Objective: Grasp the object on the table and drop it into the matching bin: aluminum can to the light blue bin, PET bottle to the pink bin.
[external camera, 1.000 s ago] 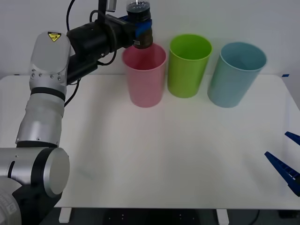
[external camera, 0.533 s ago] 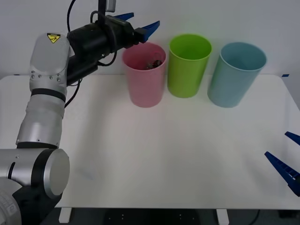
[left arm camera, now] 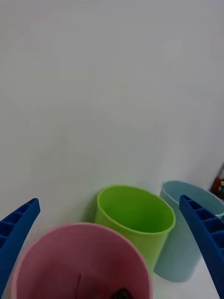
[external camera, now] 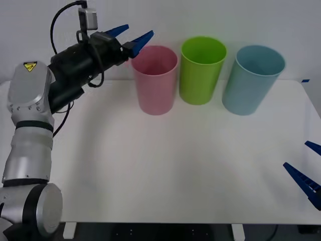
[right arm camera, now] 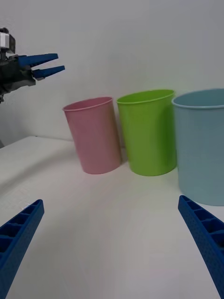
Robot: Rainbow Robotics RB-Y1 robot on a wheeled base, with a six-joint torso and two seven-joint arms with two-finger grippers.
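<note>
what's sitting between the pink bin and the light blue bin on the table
The lime green bin stands between the pink bin and the light blue bin, all in one row on the table; the front view shows it.

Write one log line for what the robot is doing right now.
left gripper: open, empty, beside pink bin rim | right gripper: open, idle at table edge | bottle: dark bit in pink bin, unclear
</note>
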